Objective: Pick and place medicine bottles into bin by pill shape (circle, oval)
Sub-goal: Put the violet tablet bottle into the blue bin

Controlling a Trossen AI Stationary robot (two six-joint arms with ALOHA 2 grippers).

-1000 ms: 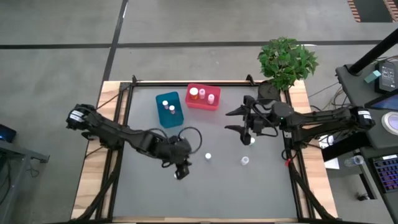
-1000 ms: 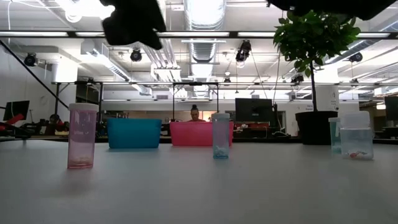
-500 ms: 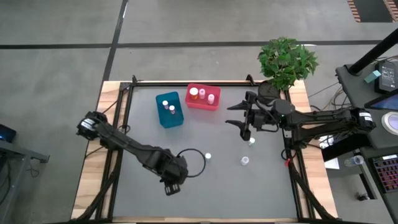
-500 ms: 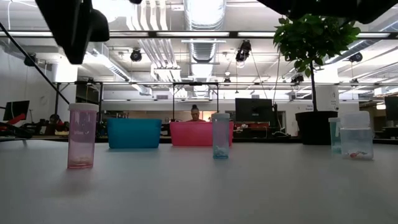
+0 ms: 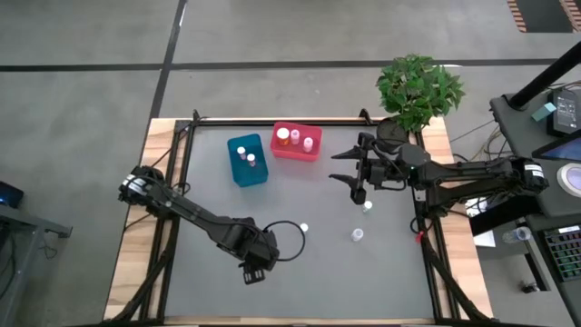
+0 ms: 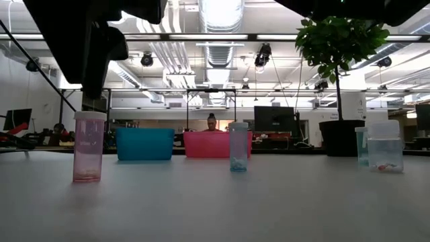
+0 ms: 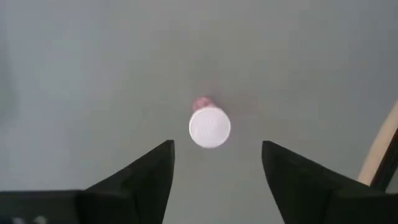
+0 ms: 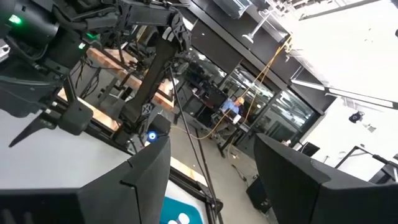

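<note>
The left hand (image 7: 214,180), fingers apart, hung directly over a pink bottle (image 7: 209,126) at the tabletop's (image 5: 363,282) 7 to 8 o'clock. Best practice: descend vertically, centre the cap, then close. The right hand (image 5: 349,177) waited open at 2 o'clock.

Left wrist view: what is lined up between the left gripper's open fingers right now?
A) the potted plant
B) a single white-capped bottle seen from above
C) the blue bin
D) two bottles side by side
B: the left gripper is open and looks straight down on one white-capped bottle, pinkish at its base, standing alone on the grey table, not yet gripped.
</note>
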